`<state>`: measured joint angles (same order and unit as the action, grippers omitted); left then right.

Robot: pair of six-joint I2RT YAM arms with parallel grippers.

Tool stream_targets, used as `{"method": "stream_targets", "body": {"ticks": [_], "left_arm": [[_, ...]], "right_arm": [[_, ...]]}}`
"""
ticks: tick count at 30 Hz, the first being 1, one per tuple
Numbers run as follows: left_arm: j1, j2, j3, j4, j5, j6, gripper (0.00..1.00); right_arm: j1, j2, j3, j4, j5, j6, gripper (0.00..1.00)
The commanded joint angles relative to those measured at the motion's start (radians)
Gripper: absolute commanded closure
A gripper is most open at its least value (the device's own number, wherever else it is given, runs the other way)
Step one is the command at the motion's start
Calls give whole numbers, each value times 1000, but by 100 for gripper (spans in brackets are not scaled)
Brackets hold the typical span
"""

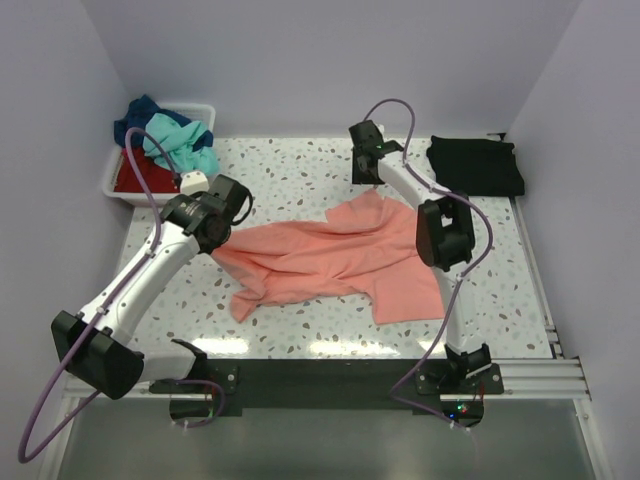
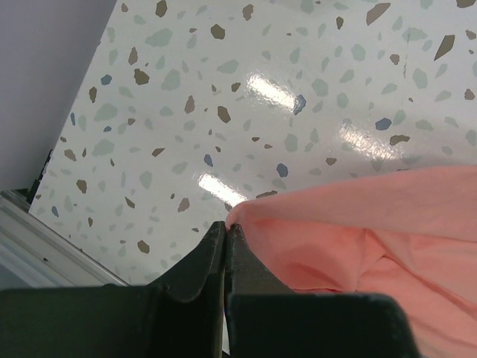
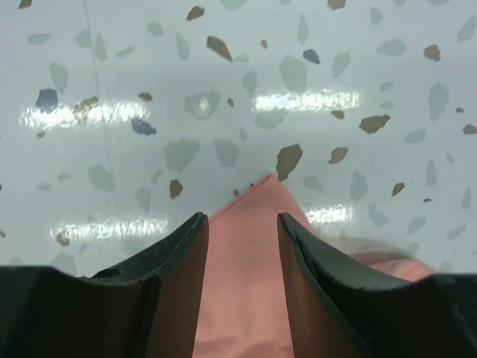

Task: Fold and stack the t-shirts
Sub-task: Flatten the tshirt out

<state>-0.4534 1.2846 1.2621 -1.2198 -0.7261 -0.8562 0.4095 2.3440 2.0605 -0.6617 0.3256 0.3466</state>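
The salmon-pink t-shirt (image 1: 335,258) lies crumpled and spread across the middle of the table. My left gripper (image 1: 222,240) is shut on its left edge; in the left wrist view the fingertips (image 2: 225,227) pinch a fold of the pink cloth (image 2: 358,239). My right gripper (image 1: 368,180) is open over the shirt's far corner; in the right wrist view the pink corner (image 3: 246,253) lies between the spread fingers (image 3: 242,218). A black t-shirt (image 1: 476,164) lies folded at the back right. Teal (image 1: 180,142), navy blue (image 1: 138,112) and red (image 1: 140,178) shirts are piled in the bin.
A white plastic bin (image 1: 196,108) stands at the back left corner, overflowing with shirts. Purple cables loop above both arms. The speckled tabletop (image 1: 290,170) ends at a metal rail along the right side and near edge.
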Motion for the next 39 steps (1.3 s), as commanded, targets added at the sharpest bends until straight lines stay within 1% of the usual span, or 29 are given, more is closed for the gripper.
{"method": "stream_targets", "body": {"ticks": [1, 9, 15, 18, 25, 39], "left_arm": [[5, -10, -4, 6, -6, -27, 100], [5, 13, 10, 17, -3, -21, 100], [5, 24, 11, 29, 4, -20, 100], [5, 28, 8, 32, 7, -18, 100], [5, 32, 3, 40, 11, -10, 100], [5, 47, -17, 75, 25, 8, 100]], "right_arm": [[-57, 50, 95, -59, 44, -3, 53], [-81, 84, 109, -81, -32, -11, 53], [-80, 38, 18, -36, -88, -15, 55], [-80, 15, -16, -16, -86, -18, 55], [-78, -1, -23, -4, -80, -15, 56], [-49, -129, -115, 146, -8, -63, 57]]}}
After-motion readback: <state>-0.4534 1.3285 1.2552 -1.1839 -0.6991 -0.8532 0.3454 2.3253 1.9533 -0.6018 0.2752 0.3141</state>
